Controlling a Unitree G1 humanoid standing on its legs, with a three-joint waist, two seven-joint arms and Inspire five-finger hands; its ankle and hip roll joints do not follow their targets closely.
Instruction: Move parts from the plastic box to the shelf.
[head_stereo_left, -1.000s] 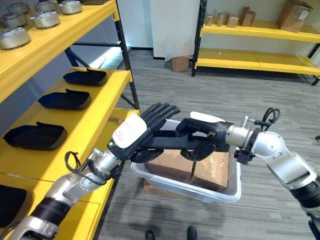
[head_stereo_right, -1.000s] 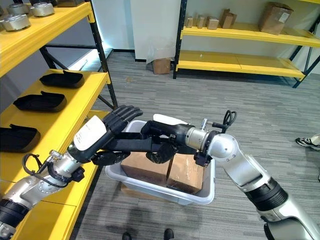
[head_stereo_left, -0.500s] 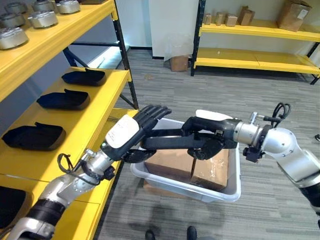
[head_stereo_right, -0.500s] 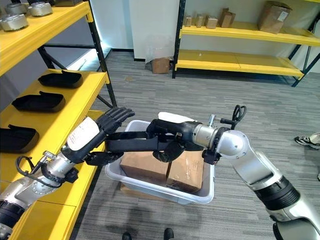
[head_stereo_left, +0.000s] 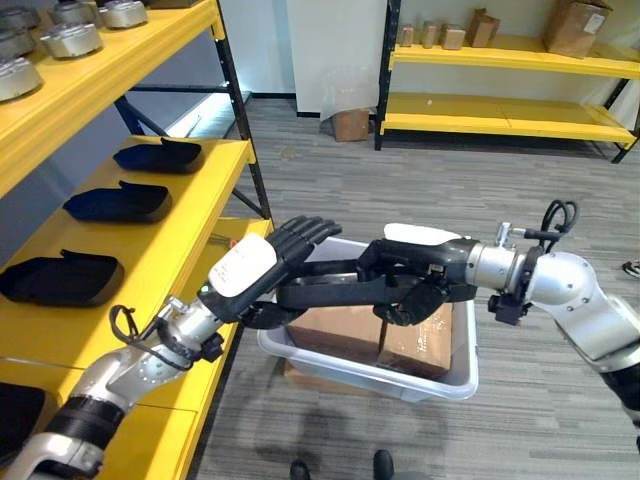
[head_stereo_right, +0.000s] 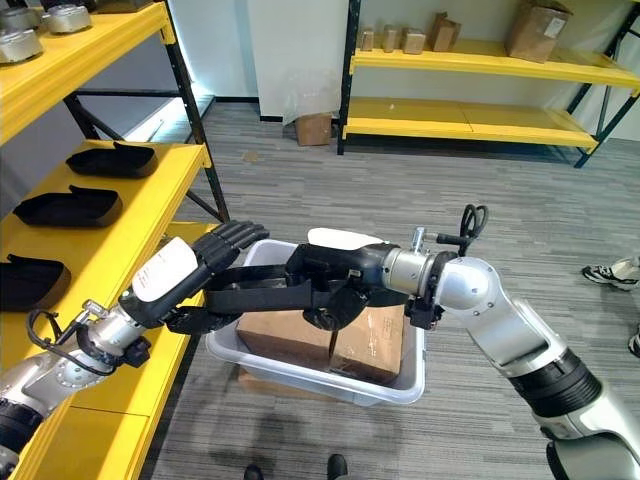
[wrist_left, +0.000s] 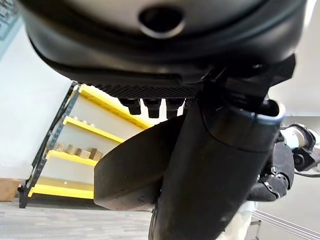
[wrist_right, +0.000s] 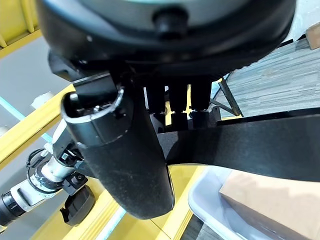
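Both hands have one long black part (head_stereo_left: 335, 292) between them, above a white box (head_stereo_left: 455, 375). The right hand (head_stereo_left: 415, 280) is gripping the part's near end, fingers curled over it and thumb closing under it, as its wrist view shows. The left hand (head_stereo_left: 262, 275) is taking the far end, its fingers lying fairly straight over the top and the thumb open below, not pinching the part. Directly beneath the hands, two cardboard cartons (head_stereo_left: 415, 340) are sitting side by side in the box. Just beyond the left hand, a yellow shelf (head_stereo_left: 185, 235) is standing, with four black trays (head_stereo_left: 115, 203) lying in a row on it, well apart from the part.
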